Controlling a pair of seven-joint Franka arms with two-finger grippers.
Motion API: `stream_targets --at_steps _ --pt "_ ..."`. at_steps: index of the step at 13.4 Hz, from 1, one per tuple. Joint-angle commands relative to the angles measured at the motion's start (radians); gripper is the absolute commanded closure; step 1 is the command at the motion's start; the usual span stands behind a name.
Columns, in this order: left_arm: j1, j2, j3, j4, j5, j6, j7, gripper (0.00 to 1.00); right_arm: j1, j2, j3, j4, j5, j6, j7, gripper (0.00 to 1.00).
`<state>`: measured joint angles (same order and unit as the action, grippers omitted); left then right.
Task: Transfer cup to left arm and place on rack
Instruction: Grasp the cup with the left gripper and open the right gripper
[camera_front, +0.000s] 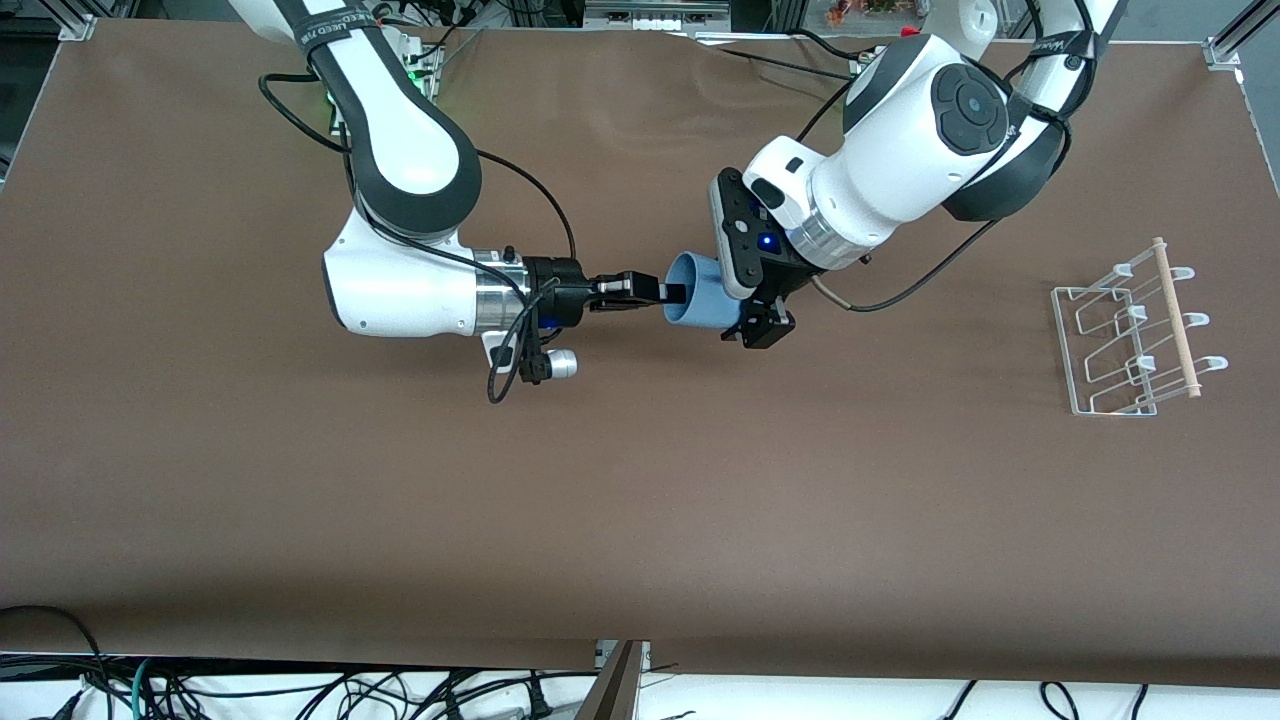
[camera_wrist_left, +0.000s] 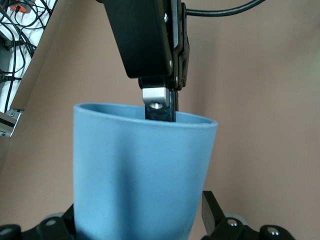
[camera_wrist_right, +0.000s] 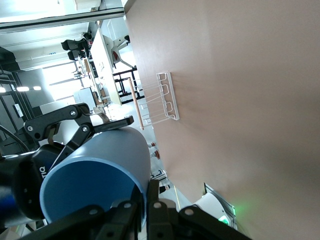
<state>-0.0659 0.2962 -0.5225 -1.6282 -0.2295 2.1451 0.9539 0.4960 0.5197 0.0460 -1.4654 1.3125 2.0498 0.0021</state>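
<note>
The light-blue cup (camera_front: 700, 295) lies on its side in the air over the middle of the table, mouth toward the right arm. My right gripper (camera_front: 668, 292) is shut on its rim, one finger inside and one outside, as the right wrist view (camera_wrist_right: 150, 202) shows on the cup (camera_wrist_right: 95, 180). My left gripper (camera_front: 752, 318) is open and straddles the cup's body near its base. In the left wrist view the cup (camera_wrist_left: 142, 175) fills the space between the left gripper's (camera_wrist_left: 139, 217) jaws, with a gap at one finger (camera_wrist_left: 211, 210). The white wire rack (camera_front: 1135, 335) stands at the left arm's end of the table.
The rack's wooden dowel (camera_front: 1175, 320) runs along its side toward the table's end. The rack also shows in the right wrist view (camera_wrist_right: 160, 100). A loose black cable (camera_front: 900, 285) hangs under the left arm. The brown table (camera_front: 640, 520) lies below both grippers.
</note>
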Motion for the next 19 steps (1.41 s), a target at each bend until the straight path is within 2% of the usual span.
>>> stream_targets --at_steps 1,2,3,4,7,10,11,13,15,16,19 --pt "0.0 0.001 -0.005 -0.016 0.029 0.019 -0.03 0.93 0.01 0.014 -0.006 0.045 0.025 0.003 0.015 1.0" --pt "0.0 0.003 -0.005 -0.016 0.029 0.018 -0.03 1.0 0.01 0.014 -0.006 0.046 0.025 0.003 0.019 1.0" --pt "0.0 0.001 -0.005 -0.016 0.029 0.018 -0.032 1.0 0.01 0.011 -0.006 0.046 0.025 0.003 0.022 0.87" --pt "0.0 0.001 -0.005 -0.013 0.029 0.015 -0.03 1.0 0.01 0.008 -0.006 0.049 0.022 0.004 0.019 0.01" --pt "0.015 -0.008 0.002 -0.005 0.029 -0.014 -0.024 1.0 0.004 0.005 -0.012 0.065 0.016 -0.008 0.016 0.0" --pt "0.05 -0.026 0.045 0.016 0.029 -0.144 -0.014 1.0 -0.016 -0.032 -0.031 0.065 -0.016 -0.057 0.016 0.0" --pt "0.055 -0.037 0.074 0.016 0.029 -0.195 -0.012 1.0 -0.019 -0.036 -0.057 0.065 -0.059 -0.1 0.016 0.0" --pt "0.077 -0.057 0.148 0.016 0.039 -0.311 -0.009 1.0 -0.022 -0.064 -0.15 0.065 -0.155 -0.233 0.016 0.0" --pt "0.09 -0.066 0.212 0.028 0.158 -0.426 -0.009 1.0 -0.022 -0.084 -0.239 0.068 -0.304 -0.376 0.015 0.0" --pt "0.107 -0.068 0.222 0.028 0.223 -0.497 -0.009 1.0 -0.021 -0.107 -0.268 0.068 -0.42 -0.425 0.01 0.0" --pt "0.13 -0.092 0.223 0.021 0.479 -0.675 -0.012 1.0 -0.022 -0.171 -0.29 0.068 -0.877 -0.519 0.007 0.0"
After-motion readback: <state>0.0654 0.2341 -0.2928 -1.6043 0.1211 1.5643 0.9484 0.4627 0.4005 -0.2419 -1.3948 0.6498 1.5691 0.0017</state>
